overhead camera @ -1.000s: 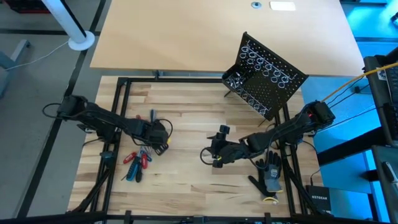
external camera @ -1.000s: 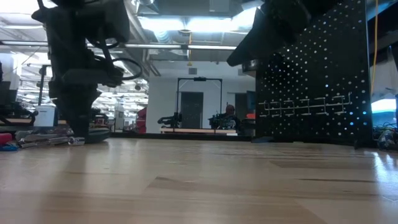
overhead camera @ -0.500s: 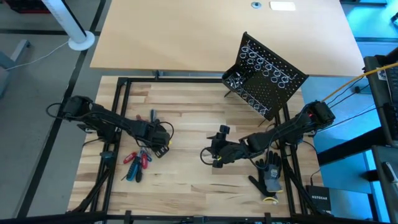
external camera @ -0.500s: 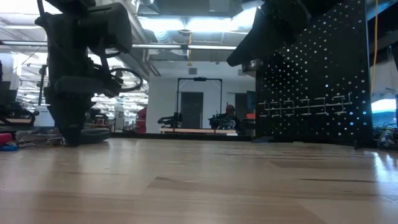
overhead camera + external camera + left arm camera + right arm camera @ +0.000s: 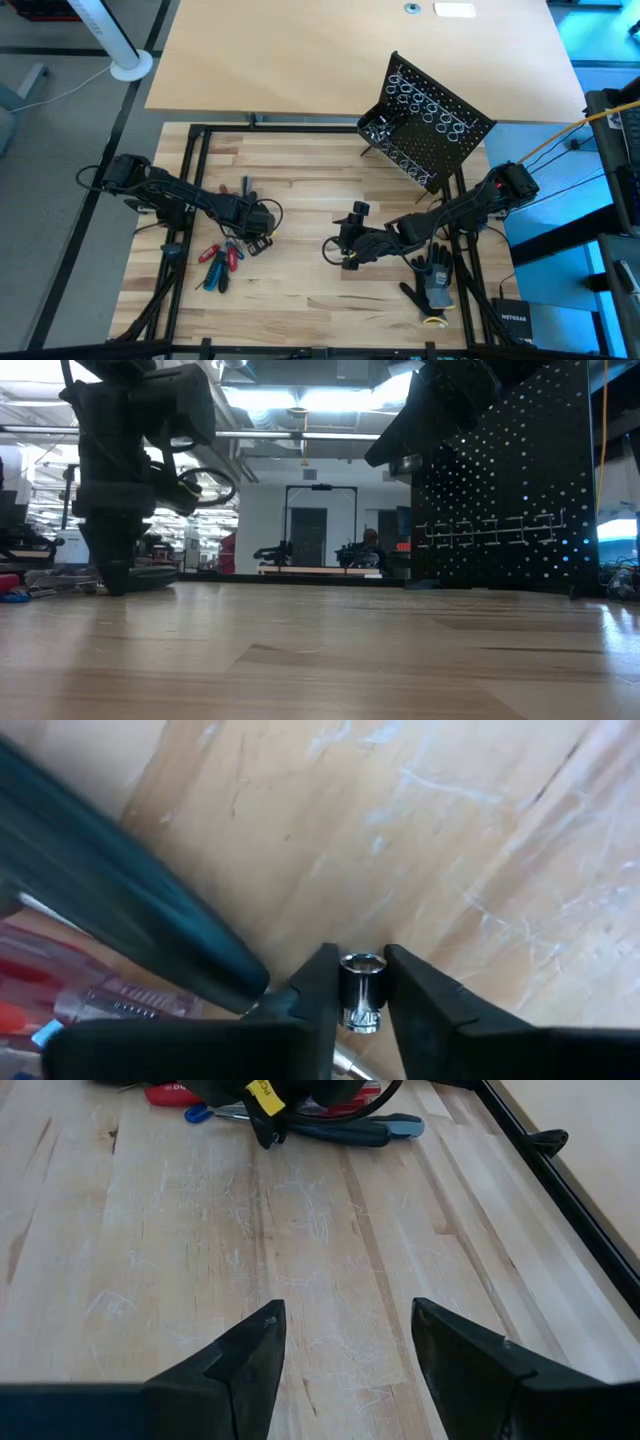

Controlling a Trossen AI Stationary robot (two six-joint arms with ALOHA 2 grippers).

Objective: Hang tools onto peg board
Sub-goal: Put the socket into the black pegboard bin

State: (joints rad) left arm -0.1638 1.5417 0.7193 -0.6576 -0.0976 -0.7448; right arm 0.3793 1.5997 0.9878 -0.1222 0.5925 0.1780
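Left gripper (image 5: 362, 982): down at the table on its left side, at the near edge of the tool pile; fingers (image 5: 318, 990) drawn close on either side of a small silver socket (image 5: 362, 990), which stands between the pads. Contact looks made on both sides.
Socket: shiny, short, open end showing; sits in the jaws just above the wood.
Tools (image 5: 220, 263): red and blue handles in a loose heap on the table's left, just beside the left gripper; one dark-handled tool (image 5: 244, 187) lies apart, farther back.
Right gripper (image 5: 342, 1350): near table centre, hovering well above bare wood; fingers about half open, nothing between them.
Peg board (image 5: 430, 125): back right of the table, standing tilted on thin legs, rows of silver rings (image 5: 425, 105) on its face; well apart from both grippers.
Glove (image 5: 434, 282): black and grey, front right, beside the right arm.
Table (image 5: 300, 270): pale wood planks, scuffed.
Low view: peg board (image 5: 505, 480) at right, seen from the front, light through its holes.
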